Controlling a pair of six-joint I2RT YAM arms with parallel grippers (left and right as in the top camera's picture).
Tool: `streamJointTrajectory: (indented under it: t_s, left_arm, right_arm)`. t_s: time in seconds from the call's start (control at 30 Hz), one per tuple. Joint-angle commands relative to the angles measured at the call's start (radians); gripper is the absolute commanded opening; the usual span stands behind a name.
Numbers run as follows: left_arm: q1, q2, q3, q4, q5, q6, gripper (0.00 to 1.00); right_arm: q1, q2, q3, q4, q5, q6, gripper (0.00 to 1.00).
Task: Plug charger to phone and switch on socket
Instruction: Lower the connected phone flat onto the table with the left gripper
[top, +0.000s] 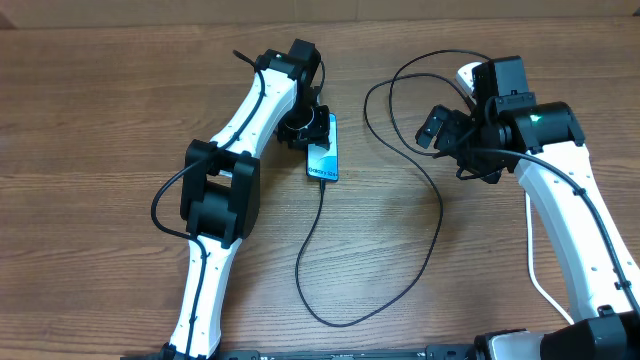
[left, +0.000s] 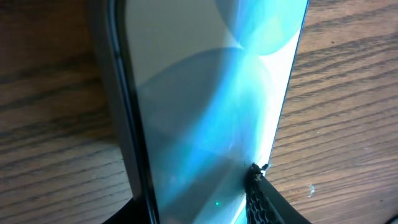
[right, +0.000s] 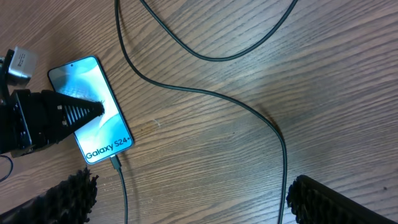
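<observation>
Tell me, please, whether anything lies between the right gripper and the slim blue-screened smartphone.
Yes. The thin black charger cable loops across the wooden table between the right gripper and the slim blue-screened smartphone, which the left gripper holds.

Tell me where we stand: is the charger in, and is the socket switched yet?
Looks done: the charger tip sits in the bottom edge of the phone. In hand: the left gripper grips the phone; the right gripper hangs open near the socket. Left: switching it on; its switches are hidden.
</observation>
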Motion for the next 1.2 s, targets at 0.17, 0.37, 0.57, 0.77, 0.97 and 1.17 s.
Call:
streamJointTrajectory:
  t_s: [0.17, 0.37, 0.57, 0.77, 0.97, 1.17]
  left_arm:
    - [-0.006, 0.009, 0.000, -0.016, -0.134, -0.002, 0.41]
    - [-0.006, 0.009, 0.000, -0.019, -0.135, 0.002, 0.41]
    - [-0.006, 0.009, 0.000, -0.030, -0.186, 0.005, 0.46]
    - [-0.006, 0.009, 0.000, -0.030, -0.189, 0.005, 0.48]
    - [-0.006, 0.009, 0.000, -0.037, -0.232, 0.005, 0.53]
    - [-0.005, 0.009, 0.006, -0.046, -0.235, 0.005, 0.57]
  right_arm:
    - [-0.004, 0.006, 0.024, -0.005, 0.006, 0.003, 1.00]
    - [-0.004, 0.010, 0.024, -0.013, 0.006, 0.003, 1.00]
    - [-0.004, 0.011, 0.024, -0.017, 0.006, 0.003, 1.00]
    - [-0.004, 0.011, 0.024, -0.020, 0.006, 0.003, 1.00]
    - [-0.004, 0.011, 0.024, -0.025, 0.006, 0.003, 1.00]
    - [-0.004, 0.011, 0.024, -0.025, 0.006, 0.003, 1.00]
